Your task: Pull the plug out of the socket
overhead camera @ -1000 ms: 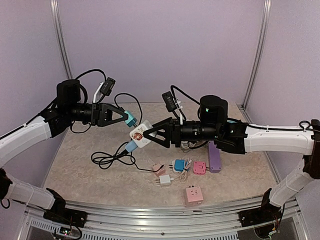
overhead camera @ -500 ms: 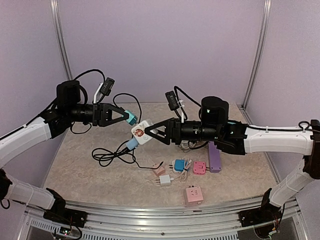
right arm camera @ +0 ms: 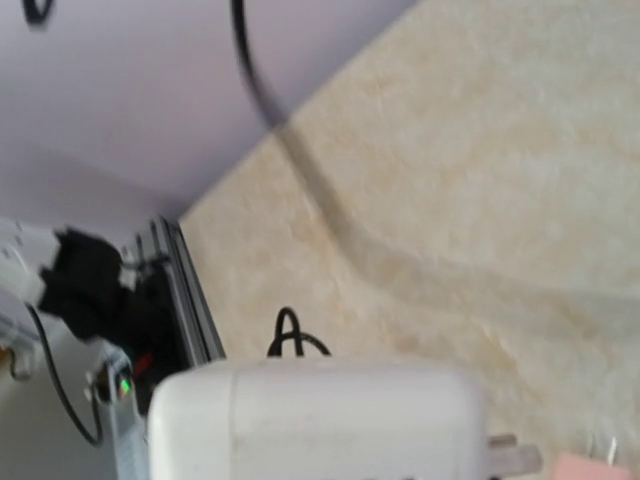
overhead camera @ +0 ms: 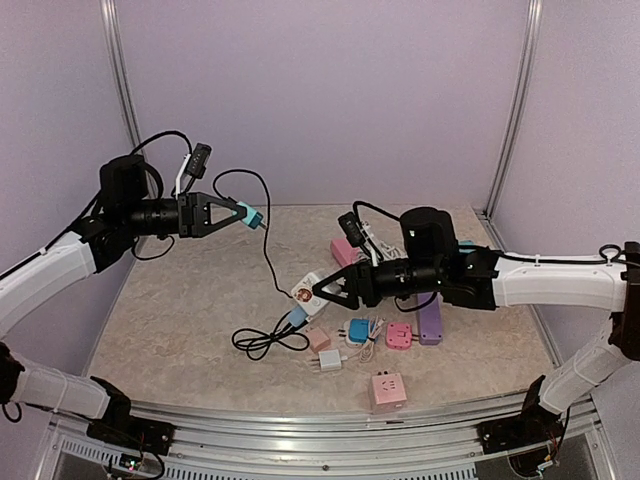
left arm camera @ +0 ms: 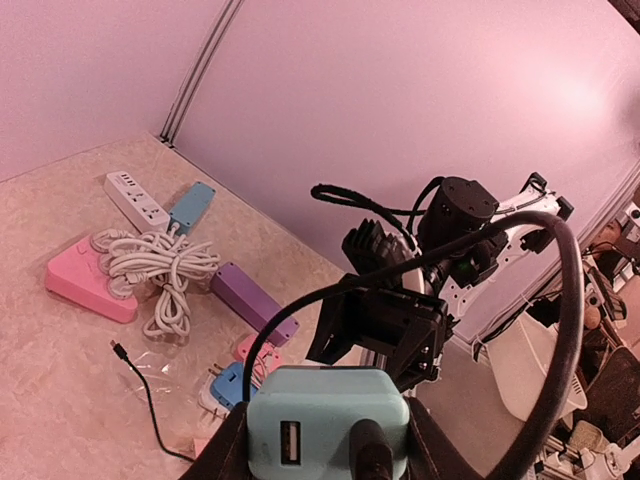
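Top external: left gripper (overhead camera: 239, 212) clamps teal plug (overhead camera: 250, 216), axis horizontal, pointing right; right gripper (overhead camera: 319, 291) grasps white socket (overhead camera: 303, 290).

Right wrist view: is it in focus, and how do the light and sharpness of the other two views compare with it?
Right wrist view: soft all over, the white socket near the lens and the table both blurred. Left wrist view: sharper, with a pink cast and a bright patch on the wall; the teal plug is clear. Top external view: even light, sharp, no glare.
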Available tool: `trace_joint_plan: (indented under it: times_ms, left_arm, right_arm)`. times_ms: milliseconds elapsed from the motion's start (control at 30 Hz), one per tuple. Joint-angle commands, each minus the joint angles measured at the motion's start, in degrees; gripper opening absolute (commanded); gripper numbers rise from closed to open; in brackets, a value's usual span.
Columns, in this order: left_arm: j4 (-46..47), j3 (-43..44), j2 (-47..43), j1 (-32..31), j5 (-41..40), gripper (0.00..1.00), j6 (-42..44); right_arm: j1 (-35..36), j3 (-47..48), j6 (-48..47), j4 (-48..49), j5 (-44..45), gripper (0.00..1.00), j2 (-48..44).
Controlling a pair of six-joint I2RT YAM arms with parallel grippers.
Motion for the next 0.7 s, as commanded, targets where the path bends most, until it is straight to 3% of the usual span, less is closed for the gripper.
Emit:
trace_joint_plan:
  times_ms: [0, 233, 500, 667]
  left_arm:
    - [0.8, 2.0, 0.6, 0.0, -0.5, 0.01, -0.5]
    - [-0.8, 2.1, -0.1, 0.0, -5.0, 0.02, 0.5]
    - [-10.0, 2.6, -0.8, -1.6, -23.8, 0.05, 0.7]
    - [-11.2, -4.1, -2.6, -6.4, -35.9, 0.05, -2.3]
  right_arm:
    - [0.5, 1.6, -4.1, -3.3, 0.1, 0.00, -1.7]
    - [0.5, 0.1, -2.3, -1.3, 5.4, 0.00, -4.4]
    - [0.5, 0.8, -2.6, -5.0, 17.7, 0.00, -10.8]
    - [0.5, 0.6, -3.5, -10.7, 30.9, 0.00, -16.0]
